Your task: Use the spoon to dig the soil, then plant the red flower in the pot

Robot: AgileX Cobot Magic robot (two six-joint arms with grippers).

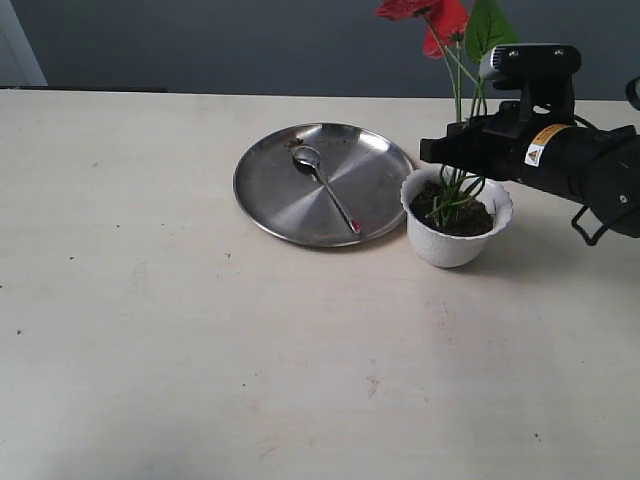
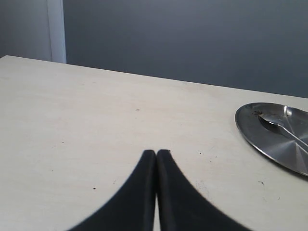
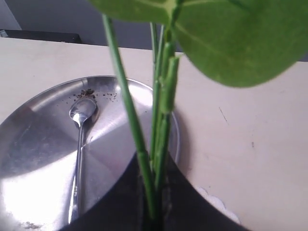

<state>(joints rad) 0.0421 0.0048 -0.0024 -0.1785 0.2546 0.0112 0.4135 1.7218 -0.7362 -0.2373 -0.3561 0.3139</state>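
Note:
The white scalloped pot point(image 1: 447, 243) stands on the table right of the steel plate, with dark soil point(image 1: 470, 220) inside. The red flower point(image 1: 440, 22) stands upright in it, stems point(image 1: 457, 185) reaching down into the soil, green leaf point(image 3: 231, 38) on top. My right gripper point(image 1: 452, 148) is shut on the stems point(image 3: 156, 159) just above the pot rim point(image 3: 219, 202). The silver spoon point(image 1: 322, 182) lies on the plate, bowl toward the far side; the spoon point(image 3: 79, 144) also shows in the right wrist view. My left gripper point(image 2: 156, 153) hovers shut and empty over bare table, left of the plate.
The round steel plate point(image 1: 270, 190) sits at the table's middle back, with soil crumbs point(image 3: 89, 92) near the spoon bowl; its edge point(image 2: 250, 137) shows in the left wrist view. A grey wall rises behind the table.

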